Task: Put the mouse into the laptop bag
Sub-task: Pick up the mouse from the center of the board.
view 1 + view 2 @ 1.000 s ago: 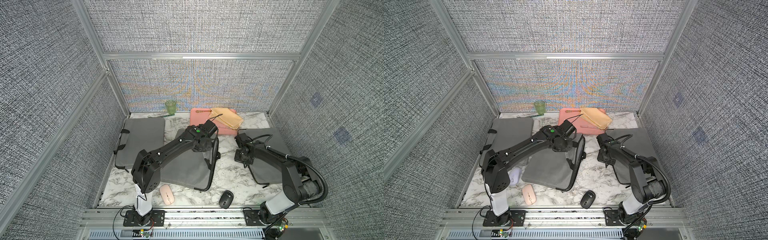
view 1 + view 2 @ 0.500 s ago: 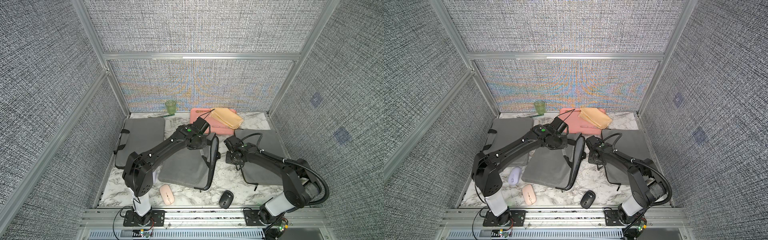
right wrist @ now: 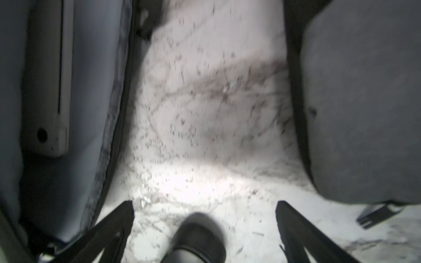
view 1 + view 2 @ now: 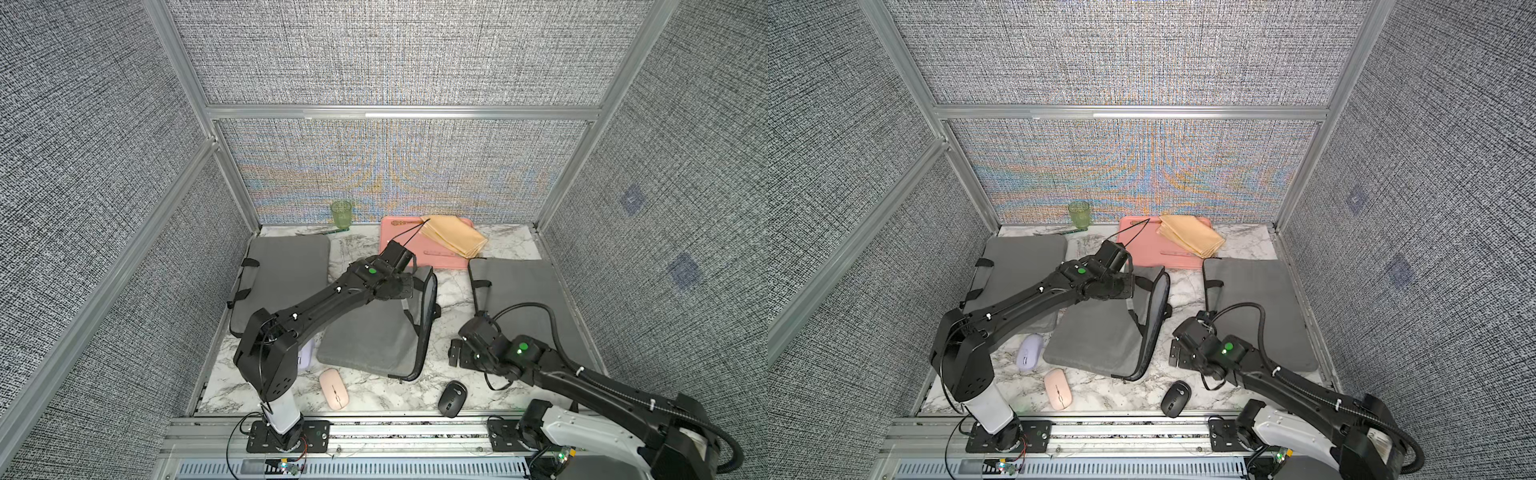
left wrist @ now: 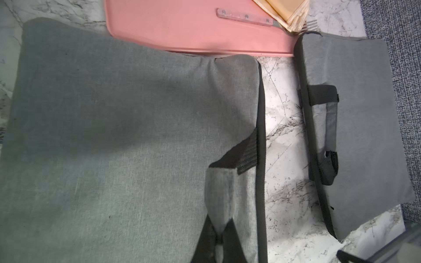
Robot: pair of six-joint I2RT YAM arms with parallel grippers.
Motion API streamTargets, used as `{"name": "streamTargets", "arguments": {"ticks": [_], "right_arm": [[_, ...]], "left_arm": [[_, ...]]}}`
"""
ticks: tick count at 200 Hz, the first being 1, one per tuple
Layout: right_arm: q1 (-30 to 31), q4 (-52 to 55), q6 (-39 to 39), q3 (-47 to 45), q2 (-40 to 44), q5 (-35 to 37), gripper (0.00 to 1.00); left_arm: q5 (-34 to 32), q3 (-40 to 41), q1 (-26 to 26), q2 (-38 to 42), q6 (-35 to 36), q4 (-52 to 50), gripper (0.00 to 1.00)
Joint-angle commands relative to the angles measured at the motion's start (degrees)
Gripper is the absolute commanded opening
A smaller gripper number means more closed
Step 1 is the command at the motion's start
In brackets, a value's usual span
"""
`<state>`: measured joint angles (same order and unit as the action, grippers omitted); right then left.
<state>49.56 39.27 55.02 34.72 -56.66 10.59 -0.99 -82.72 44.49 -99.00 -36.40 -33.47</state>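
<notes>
Quick rundown: the middle laptop bag (image 4: 370,332) is held open by its handle (image 5: 219,193). The grey strap is pinched between the pressed-together fingers (image 5: 201,248) of the left gripper (image 5: 219,243), and the top flap is lifted, so the zipper side facing the right arm gapes. Something pale and slab-like, probably a laptop (image 3: 45,91), can be made out inside in the right wrist view.

The black mouse (image 4: 452,398) isn't in the bag. It lies on the marble tabletop (image 4: 449,291) near the front edge, close to the bag's open corner, and nothing is touching it. The right gripper (image 3: 204,205) is positioned a bit further back, over bare marble between the middle bag and the right laptop bag (image 4: 519,286) – its fingers (image 3: 109,230) are spread wide and nothing is gripped. The black mouse is seen low between them in the right wrist view.

A pink mouse (image 4: 333,388) is parked at the front by the bag's other corner, and a purple mouse (image 4: 1030,351) sits beside the left arm's base link. A left laptop bag (image 4: 286,266) lies flat, zipped. At the back, a pink tray (image 4: 399,245) is loaded with folded yellow cloth (image 4: 455,237) and a fork (image 5: 246,16), and a green glass (image 4: 341,214) stands near the wall.
</notes>
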Motion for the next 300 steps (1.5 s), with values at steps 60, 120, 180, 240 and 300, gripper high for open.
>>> {"name": "streamTargets", "arguments": {"ticks": [60, 120, 180, 240, 300], "right_arm": [[19.4, 1.5, 24.3, -2.3, -1.0, 1.1, 0.99], [20.7, -4.6, 27.0, -5.5, -4.3, -0.8, 0.99], [21.7, -8.3, 19.0, 3.2, -19.0, -1.8, 0.87], [27.5, 6.0, 15.7, 19.2, -35.3, 7.5, 0.82], [31.3, 4.2, 17.4, 17.8, -38.2, 6.4, 0.83]], "left_arm": [[-2.8, -0.1, -0.2, -0.7, 1.7, 0.9, 0.0], [-3.4, 1.2, -0.2, 1.3, 2.0, 1.6, 0.0], [-3.9, 0.7, -0.2, 0.6, 1.9, 1.1, 0.0], [-3.5, 0.9, -0.2, 0.8, 1.8, 1.2, 0.0], [-3.6, 0.7, -0.2, 0.4, 1.7, 1.0, 0.0]]}}
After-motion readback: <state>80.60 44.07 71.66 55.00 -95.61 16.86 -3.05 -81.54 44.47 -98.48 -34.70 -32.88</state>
